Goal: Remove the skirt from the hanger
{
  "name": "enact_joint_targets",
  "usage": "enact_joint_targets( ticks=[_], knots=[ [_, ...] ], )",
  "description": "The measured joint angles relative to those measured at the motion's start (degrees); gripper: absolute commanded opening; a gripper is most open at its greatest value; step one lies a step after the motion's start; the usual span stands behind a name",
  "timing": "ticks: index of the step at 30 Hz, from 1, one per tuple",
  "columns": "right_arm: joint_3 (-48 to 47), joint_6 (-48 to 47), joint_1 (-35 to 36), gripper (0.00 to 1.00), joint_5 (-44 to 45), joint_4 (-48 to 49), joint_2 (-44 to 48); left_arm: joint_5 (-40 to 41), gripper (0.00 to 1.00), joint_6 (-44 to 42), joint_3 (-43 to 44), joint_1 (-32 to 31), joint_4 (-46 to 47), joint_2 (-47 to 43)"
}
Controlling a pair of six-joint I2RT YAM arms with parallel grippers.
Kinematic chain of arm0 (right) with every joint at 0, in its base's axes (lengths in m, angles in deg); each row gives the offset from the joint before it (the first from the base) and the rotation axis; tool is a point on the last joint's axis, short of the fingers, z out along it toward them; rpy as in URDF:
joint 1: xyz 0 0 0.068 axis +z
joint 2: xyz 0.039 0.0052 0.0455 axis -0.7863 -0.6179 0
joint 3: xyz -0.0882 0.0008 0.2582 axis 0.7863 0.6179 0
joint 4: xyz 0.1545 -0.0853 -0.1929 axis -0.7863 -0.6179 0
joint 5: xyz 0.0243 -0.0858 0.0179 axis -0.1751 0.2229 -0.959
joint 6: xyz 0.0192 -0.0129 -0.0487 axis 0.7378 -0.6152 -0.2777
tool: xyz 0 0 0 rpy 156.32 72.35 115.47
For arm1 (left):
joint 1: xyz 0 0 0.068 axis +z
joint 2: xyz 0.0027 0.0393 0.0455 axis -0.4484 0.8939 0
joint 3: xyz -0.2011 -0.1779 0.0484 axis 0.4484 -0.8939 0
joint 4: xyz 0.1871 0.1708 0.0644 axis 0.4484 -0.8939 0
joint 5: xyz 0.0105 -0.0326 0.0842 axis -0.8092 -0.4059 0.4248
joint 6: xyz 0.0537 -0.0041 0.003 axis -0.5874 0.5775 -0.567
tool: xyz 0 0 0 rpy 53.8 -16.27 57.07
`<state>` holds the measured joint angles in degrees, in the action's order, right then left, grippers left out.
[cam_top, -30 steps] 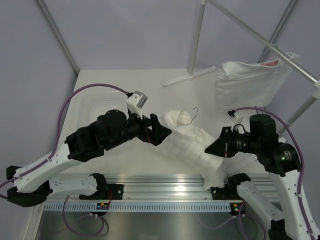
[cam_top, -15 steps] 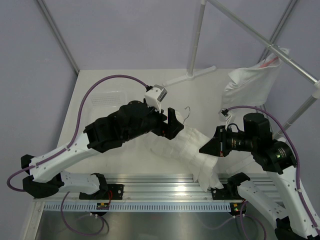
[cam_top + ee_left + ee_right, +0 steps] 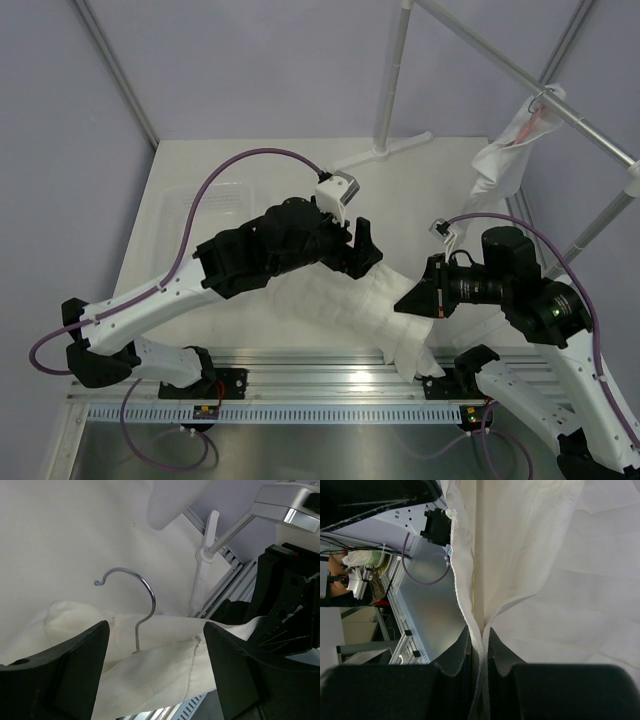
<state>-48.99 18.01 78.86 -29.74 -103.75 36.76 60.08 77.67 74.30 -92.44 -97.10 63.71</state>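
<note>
The white skirt (image 3: 345, 305) is held up over the table's front middle, between both arms. My left gripper (image 3: 362, 248) is open above its upper end; in the left wrist view the skirt (image 3: 160, 665) lies between the wide-apart fingers (image 3: 75, 665), with the metal hanger hook (image 3: 142, 600) rising from its folds. In the top view the hook is hidden under the left gripper. My right gripper (image 3: 415, 298) is shut on the skirt's edge; the right wrist view shows the fingers (image 3: 457, 655) pinching the folded hem (image 3: 480, 645).
A second white garment (image 3: 508, 150) hangs from the slanted metal rail (image 3: 590, 130) at the back right. A rack pole (image 3: 392, 80) with a white foot (image 3: 375, 152) stands at the table's back. The aluminium rail (image 3: 310, 365) runs along the near edge.
My left arm swung right and forward over the skirt's upper end, covering the hanger hook. My right gripper shifted left with the hem. The hanging garment at back right swung narrower.
</note>
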Motion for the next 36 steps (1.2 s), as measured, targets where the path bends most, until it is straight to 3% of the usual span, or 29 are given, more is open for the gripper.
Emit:
enact_joint_targets(
  ticks=[13, 16, 18, 20, 21, 24, 25, 28, 31, 32, 36],
  knots=[
    [0.0, 0.72, 3.1, 0.0, -0.37, 1.4, -0.31, -0.11, 0.54, -1.14, 0.76, 0.0, 0.09, 0.74],
    [0.0, 1.03, 3.72, 0.0, -0.37, 1.44, -0.42, -0.09, 0.53, -1.29, 0.76, 0.0, 0.09, 0.74],
    [0.0, 1.14, 4.28, 0.0, -0.37, 1.49, -0.52, -0.09, 0.46, -1.31, 0.76, 0.0, 0.09, 0.74],
    [0.0, 1.29, 4.85, 0.0, -0.35, 1.51, -0.57, -0.09, 0.3, -1.25, 0.76, 0.0, 0.11, 0.74],
    [0.0, 1.29, 5.01, 0.0, -0.35, 1.49, -0.57, -0.11, 0.01, -1.05, 0.76, 0.0, 0.13, 0.74],
    [0.0, 1.4, 5.29, 0.0, -0.26, 1.53, -0.55, -0.02, 0.0, -1.01, 0.76, 0.0, 0.13, 0.74],
    [0.0, 1.42, 5.29, 0.1, -0.2, 1.55, -0.57, 0.13, 0.0, -0.9, 0.76, 0.0, 0.13, 0.74],
    [-0.17, 1.18, 5.29, 0.54, 0.02, 1.4, -0.7, 1.44, 0.0, -0.13, 0.76, 0.0, -0.33, 0.74],
    [-1.88, 0.44, 5.31, 0.69, 0.85, 1.03, -1.27, 3.98, 0.0, -0.13, 2.27, 0.0, -4.13, 1.14],
    [-2.69, 0.13, 5.31, 0.99, 1.6, 0.96, -1.44, 5.18, 0.0, -0.17, 4.17, 0.0, -6.62, 1.84],
    [-4.61, -0.76, 5.35, 0.99, 3.3, 0.94, -1.53, 9.18, 0.0, -0.96, 12.85, 0.0, -11.32, 5.4]
  ],
)
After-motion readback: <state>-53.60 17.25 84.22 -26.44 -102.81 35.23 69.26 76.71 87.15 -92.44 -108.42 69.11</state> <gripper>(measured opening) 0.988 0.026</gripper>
